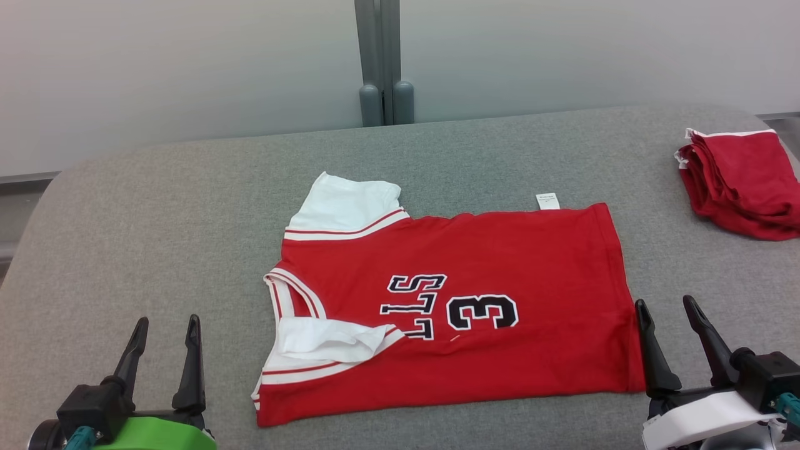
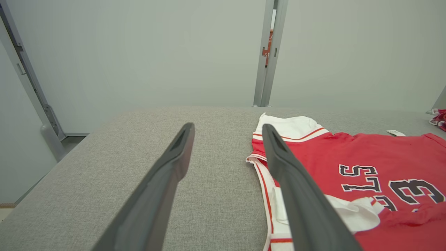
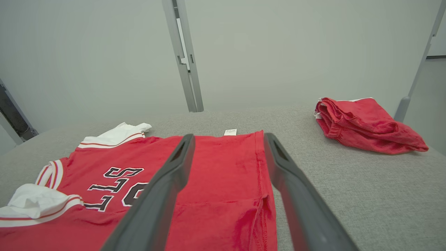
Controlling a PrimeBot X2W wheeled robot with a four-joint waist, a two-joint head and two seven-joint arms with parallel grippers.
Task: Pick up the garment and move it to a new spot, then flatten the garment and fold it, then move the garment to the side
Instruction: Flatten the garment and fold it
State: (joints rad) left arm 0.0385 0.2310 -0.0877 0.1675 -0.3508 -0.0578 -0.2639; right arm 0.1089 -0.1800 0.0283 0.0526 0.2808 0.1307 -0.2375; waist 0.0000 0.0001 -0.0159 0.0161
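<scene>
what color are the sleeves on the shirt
White with red stripes; the sleeve shows best in the head view.

Head camera looked down across the table (image 1: pixel 125 206); each wrist camera sat low, facing the far wall (image 2: pixel 139 52) along its fingers (image 2: pixel 163 184); all shared the jersey (image 1: pixel 475 312)
</scene>
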